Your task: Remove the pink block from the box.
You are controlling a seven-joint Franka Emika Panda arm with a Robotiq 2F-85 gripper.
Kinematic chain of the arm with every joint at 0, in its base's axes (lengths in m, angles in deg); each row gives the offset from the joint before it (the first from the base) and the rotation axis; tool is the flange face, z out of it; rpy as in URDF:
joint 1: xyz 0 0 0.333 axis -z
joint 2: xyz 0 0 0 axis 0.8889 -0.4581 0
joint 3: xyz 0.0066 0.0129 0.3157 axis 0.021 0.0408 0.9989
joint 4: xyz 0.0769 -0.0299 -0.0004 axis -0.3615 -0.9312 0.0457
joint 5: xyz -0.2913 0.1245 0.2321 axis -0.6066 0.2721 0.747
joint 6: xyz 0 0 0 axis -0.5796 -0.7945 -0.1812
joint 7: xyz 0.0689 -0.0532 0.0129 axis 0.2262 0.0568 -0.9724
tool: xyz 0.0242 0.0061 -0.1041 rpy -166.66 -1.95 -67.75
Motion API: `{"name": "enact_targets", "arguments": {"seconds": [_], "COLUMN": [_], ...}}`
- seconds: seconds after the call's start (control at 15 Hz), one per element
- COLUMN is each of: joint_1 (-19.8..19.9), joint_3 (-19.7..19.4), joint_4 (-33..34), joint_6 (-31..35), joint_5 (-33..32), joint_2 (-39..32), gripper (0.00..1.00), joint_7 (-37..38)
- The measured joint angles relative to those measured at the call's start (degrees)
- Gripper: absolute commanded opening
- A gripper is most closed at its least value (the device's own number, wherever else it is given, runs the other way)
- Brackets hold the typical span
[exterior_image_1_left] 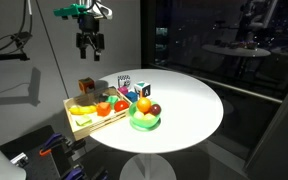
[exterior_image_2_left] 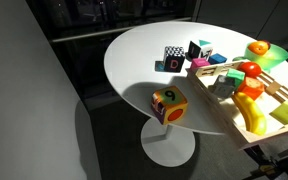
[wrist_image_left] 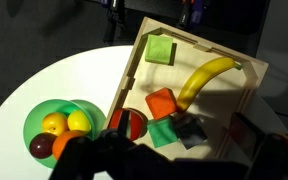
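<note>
The box [exterior_image_1_left: 76, 122] is a shallow light-wood tray at the edge of the round white table; it also shows in an exterior view [exterior_image_2_left: 224, 112] and in the wrist view [wrist_image_left: 246, 92]. It holds a banana [wrist_image_left: 206, 78], an orange block [wrist_image_left: 162, 103], two green blocks [wrist_image_left: 160, 50] and a red ball [wrist_image_left: 132, 125]. A dark cube [wrist_image_left: 191, 128] lies in shadow beside the nearer green block; I cannot tell its colour. A pink block shows. My gripper [exterior_image_1_left: 89, 43] hangs open and empty high above the box; its dark fingers [wrist_image_left: 184, 152] frame the wrist view's bottom.
A green bowl [exterior_image_1_left: 144, 121] of toy fruit stands next to the box [wrist_image_left: 54, 128]. A brownish-red block [exterior_image_1_left: 86, 87] stands at the box's far side. White cubes with dark marks [exterior_image_2_left: 174, 60] and a many-coloured cube [exterior_image_2_left: 167, 105] sit on the table [exterior_image_1_left: 189, 105].
</note>
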Motion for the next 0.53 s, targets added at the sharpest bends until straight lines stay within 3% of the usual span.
{"name": "enact_targets", "arguments": {"seconds": [0.53], "joint_1": [0.0], "joint_3": [-0.5], "joint_4": [-4.4], "joint_6": [0.9], "joint_5": [0.0], "joint_2": [8.1], "gripper": [1.00], "joint_7": [-0.8]}}
